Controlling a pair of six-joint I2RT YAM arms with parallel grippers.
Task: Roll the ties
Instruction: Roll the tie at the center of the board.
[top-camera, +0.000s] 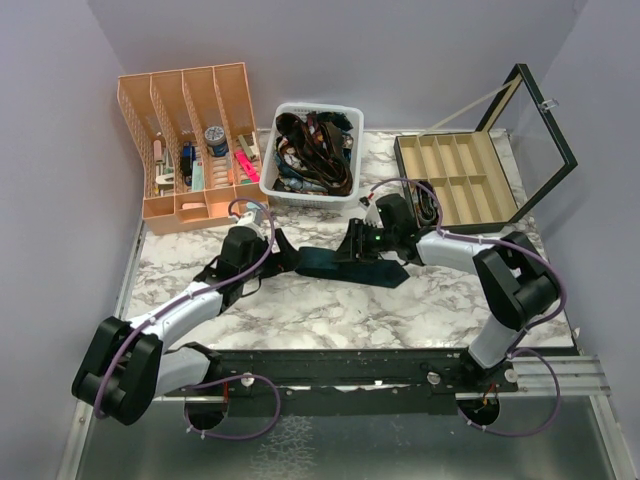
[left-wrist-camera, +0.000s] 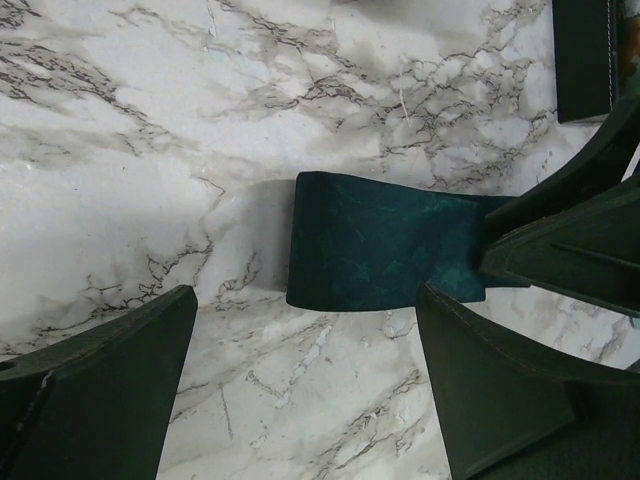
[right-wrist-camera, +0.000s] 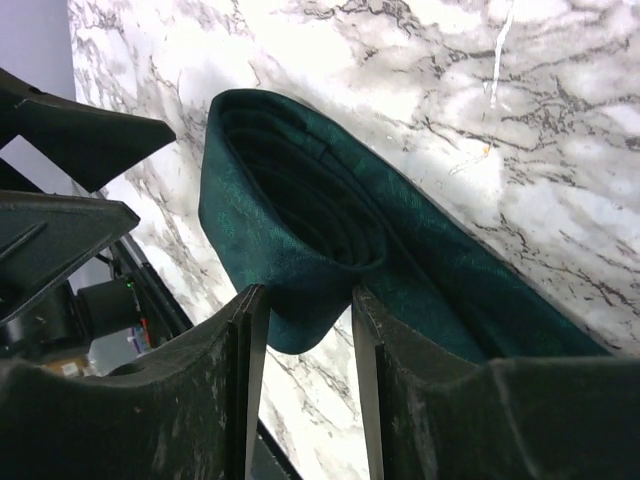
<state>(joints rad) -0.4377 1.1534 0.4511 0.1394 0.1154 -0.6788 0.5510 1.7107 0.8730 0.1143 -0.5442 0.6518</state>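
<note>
Mid-roll: right fingers (right-wrist-camera: 445, 420) pinch the tie (right-wrist-camera: 300, 230) coil between them; left fingers (left-wrist-camera: 100, 395) gape wide, empty (tie just ahead). Next, I judge: turn it tightly along the tail.

Dark teal tie (right-wrist-camera: 290, 190) of woven cloth with a faint sheen; white marble-patterned bench (left-wrist-camera: 120, 130), smooth; matt black plastic fingers (right-wrist-camera: 190, 400), scuffed.

The tie (right-wrist-camera: 290, 220) is plain dark teal fabric with a faint sheen, partly wound into a loose, flattened coil whose layers show at its open side. The coil's near edge sits pinched between the fingers (right-wrist-camera: 245, 390) of the right gripper (right-wrist-camera: 308, 335). Its unrolled length trails flat past the right-hand finger. The coil's rounded far side lies just ahead of the spread fingers (left-wrist-camera: 110, 390) of the left gripper (left-wrist-camera: 305, 310).
</note>
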